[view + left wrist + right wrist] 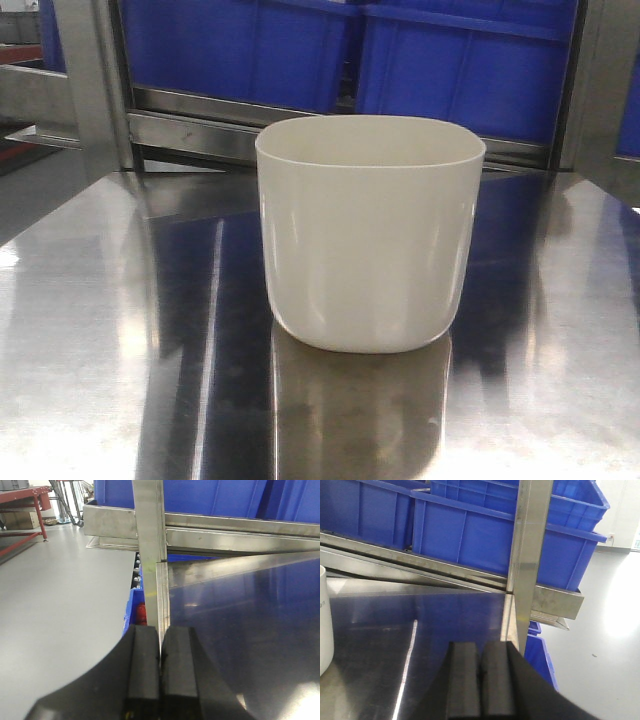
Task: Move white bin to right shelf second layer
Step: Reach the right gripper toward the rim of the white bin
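Mirror-bright steel tabletop (90,330), reflecting the blue crates (240,50) on the racking behind it. Upright on it stands the white bin (370,235), neither arm touching it. At the left gripper (160,675) the fingers are pressed together with nothing between them; a steel post (150,530) rises directly ahead of the tips, grey floor (60,605) to their left. At the right gripper (480,680) the fingers are likewise closed on nothing; the bin's wall shows well to their left, a second post (530,555) ahead and slightly right.
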